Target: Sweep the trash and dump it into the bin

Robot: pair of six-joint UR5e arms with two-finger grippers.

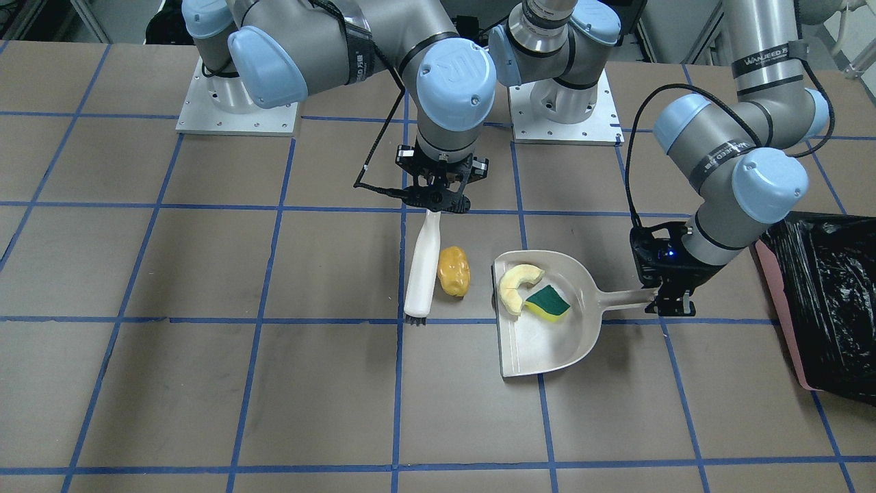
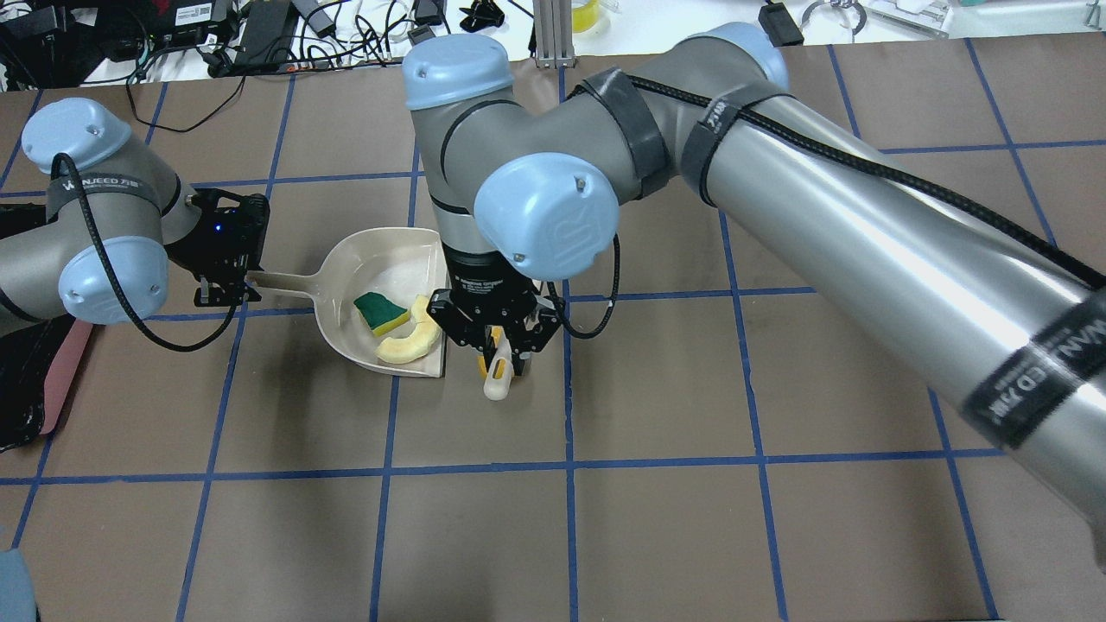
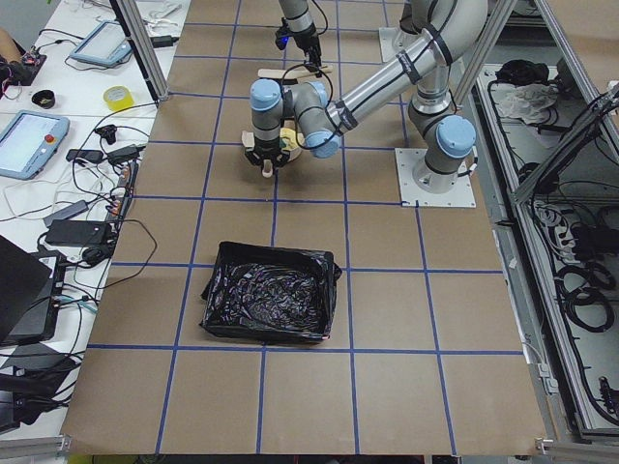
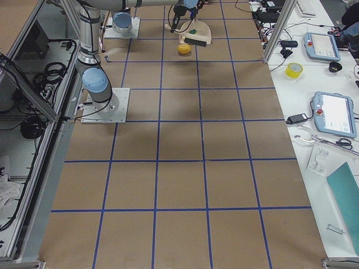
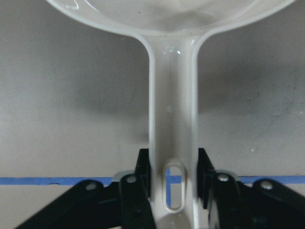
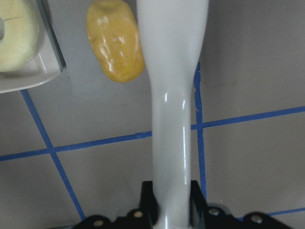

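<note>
Potato piece (image 1: 454, 271) lies mid-frame beside the brush (image 1: 421, 274) your right gripper (image 1: 438, 200) clamps; your left gripper (image 1: 674, 302) clamps the dustpan (image 1: 540, 349) handle, slice (image 1: 517, 284) and sponge (image 1: 547, 301) inside.

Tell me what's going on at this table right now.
The robot is sweeping trash into a dustpan. Its left gripper is shut on the handle of the dustpan, which is held above the table. Its right gripper is shut on the brush. The pale slice and the sponge already lie in the dustpan. The orange lump sits on the table between brush and dustpan, not yet swept in. The bin waits on the robot's left.
</note>
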